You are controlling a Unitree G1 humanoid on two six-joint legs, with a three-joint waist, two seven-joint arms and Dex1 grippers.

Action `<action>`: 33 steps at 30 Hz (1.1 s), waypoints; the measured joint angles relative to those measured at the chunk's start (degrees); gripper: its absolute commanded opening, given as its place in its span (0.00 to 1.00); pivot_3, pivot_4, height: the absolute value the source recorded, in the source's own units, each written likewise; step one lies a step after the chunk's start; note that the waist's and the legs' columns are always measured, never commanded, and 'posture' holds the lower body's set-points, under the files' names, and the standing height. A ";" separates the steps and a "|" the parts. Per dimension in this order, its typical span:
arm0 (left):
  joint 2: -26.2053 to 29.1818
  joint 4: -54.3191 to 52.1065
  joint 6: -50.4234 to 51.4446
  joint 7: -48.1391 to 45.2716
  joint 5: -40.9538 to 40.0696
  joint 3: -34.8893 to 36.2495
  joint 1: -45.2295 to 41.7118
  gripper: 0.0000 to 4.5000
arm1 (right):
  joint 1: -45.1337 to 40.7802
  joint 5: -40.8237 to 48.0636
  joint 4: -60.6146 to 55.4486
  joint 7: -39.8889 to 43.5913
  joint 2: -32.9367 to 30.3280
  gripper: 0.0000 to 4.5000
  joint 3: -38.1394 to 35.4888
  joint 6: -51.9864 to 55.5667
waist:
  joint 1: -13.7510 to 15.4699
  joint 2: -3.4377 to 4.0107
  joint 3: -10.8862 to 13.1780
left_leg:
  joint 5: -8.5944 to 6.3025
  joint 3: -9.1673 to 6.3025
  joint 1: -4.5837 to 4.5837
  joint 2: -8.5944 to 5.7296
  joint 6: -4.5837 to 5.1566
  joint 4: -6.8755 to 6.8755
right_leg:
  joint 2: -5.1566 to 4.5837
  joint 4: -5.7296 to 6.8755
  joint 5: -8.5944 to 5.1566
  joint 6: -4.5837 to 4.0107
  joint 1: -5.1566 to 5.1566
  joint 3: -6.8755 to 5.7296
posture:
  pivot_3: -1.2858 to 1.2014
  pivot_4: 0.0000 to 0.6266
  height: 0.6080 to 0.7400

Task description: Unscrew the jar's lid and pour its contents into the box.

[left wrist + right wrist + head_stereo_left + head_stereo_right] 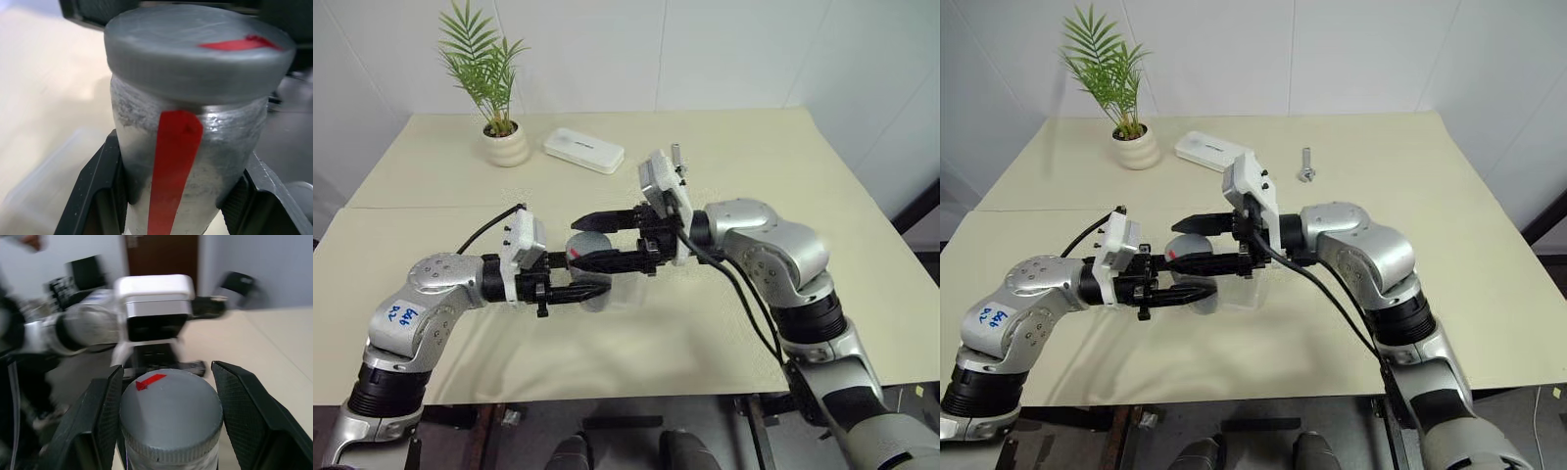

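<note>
arms: silver-grey rounded shells, black joint rings | wrists: white camera blocks | left end effector, right end effector: black fingers | cables: black, looping | marking: blue-inked white sticker, lower left

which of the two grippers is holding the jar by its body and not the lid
The left gripper: its jaws clamp the jar below the lid; the right gripper grips the lid.

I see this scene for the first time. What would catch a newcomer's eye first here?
Above the middle of the table, the two arms meet: the left gripper clamps the silvery jar with its red stripe, and the right gripper is shut on its grey lid. Below the jar lies the clear box; a green plant stands at the far left.
</note>
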 measured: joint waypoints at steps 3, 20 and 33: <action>-0.26 3.40 -3.98 -3.75 0.14 -0.65 -2.17 0.44 | -4.04 -0.79 5.51 5.96 -0.08 0.56 1.35 -3.35 | -0.20 0.00 0.00 | 0.01 0.00 0.01 0.05 -0.01 0.04 | 0.06 0.05 0.00 0.00 0.00 0.00 | 0.52 0.24 1.00; 2.06 3.63 -2.87 -1.18 -0.10 4.66 1.59 0.44 | -5.14 -3.99 14.60 6.86 1.25 0.99 -2.49 -9.69 | -0.25 0.00 0.01 | 0.00 -0.01 -0.02 0.08 -0.02 0.03 | 0.05 0.07 -0.01 0.02 -0.03 0.00 | 0.52 0.24 1.00; 1.58 2.75 -0.54 -0.32 -0.29 4.23 1.86 0.44 | -3.99 -7.54 9.05 1.20 7.50 0.99 1.40 -10.06 | -0.29 0.01 0.02 | 0.00 -0.01 -0.01 0.08 -0.03 0.03 | 0.05 0.09 -0.01 0.02 -0.03 0.01 | 0.52 0.24 1.00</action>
